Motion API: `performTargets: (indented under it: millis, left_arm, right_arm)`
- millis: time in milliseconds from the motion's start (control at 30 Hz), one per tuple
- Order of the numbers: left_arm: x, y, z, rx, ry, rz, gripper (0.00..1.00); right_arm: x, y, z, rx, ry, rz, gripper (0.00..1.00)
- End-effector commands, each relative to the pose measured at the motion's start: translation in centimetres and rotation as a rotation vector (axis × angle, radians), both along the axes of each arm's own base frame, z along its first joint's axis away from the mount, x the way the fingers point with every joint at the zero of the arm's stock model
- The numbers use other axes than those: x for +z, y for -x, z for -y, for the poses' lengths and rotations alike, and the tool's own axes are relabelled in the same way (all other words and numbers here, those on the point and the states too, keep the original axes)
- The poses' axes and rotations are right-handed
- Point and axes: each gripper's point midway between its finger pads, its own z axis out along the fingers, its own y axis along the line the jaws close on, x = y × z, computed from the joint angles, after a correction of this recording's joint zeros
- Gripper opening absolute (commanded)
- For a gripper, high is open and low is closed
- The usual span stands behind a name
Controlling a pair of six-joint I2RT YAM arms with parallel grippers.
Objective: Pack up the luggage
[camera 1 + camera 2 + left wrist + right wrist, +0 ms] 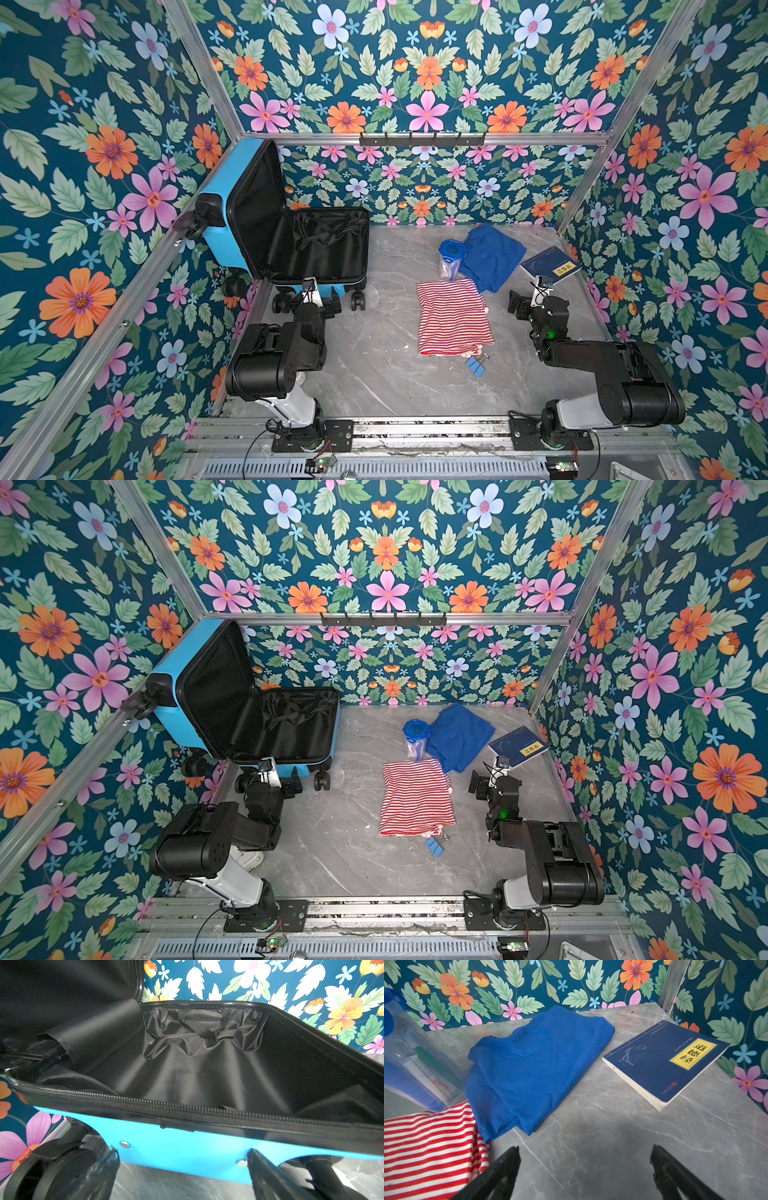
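Note:
The luggage (220, 245) (170, 725), a sky-blue hard-shell suitcase, lies open at the back left, its black-lined lid leaning up against the left wall. Nothing shows inside but black lining and straps. My left gripper (318, 305) (280, 785) sits low in front of its wheeled end, open and holding nothing. In the left wrist view that gripper (182, 1149) faces the blue shell (187, 1159) between two wheels. My right gripper (530, 297) (490, 777) (585, 1147) hovers open over bare table, holding nothing, close to a dark-blue book (548, 264) (666, 1059).
On the grey marble table (374, 374) lie a folded red-and-white striped cloth (453, 316) (425, 1147), a folded blue cloth (492, 257) (537, 1068), a clear jar with a blue lid (452, 257) (415, 1068) and blue binder clips (476, 365). Floral walls close three sides.

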Motion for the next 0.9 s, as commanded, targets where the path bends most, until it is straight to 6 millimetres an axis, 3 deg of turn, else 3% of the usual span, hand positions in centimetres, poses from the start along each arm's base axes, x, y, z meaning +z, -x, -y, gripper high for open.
performTargets:
  millis: [0,667,867]
  left_arm:
    - [0.9,-0.2,-0.2,0.008,-0.005,0.033,1.0]
    - [1.0,-0.2,-0.2,0.007,-0.006,0.036,1.0]
    - [3.1,0.1,-0.8,0.048,0.001,0.043,1.0]
  right_arm:
    - [0.3,-0.1,0.0,0.0,0.007,0.01,0.99]
    - [0.4,-0.2,0.0,-0.001,0.006,0.012,0.99]
    - [2.1,0.1,1.0,-0.062,-0.001,0.006,0.99]
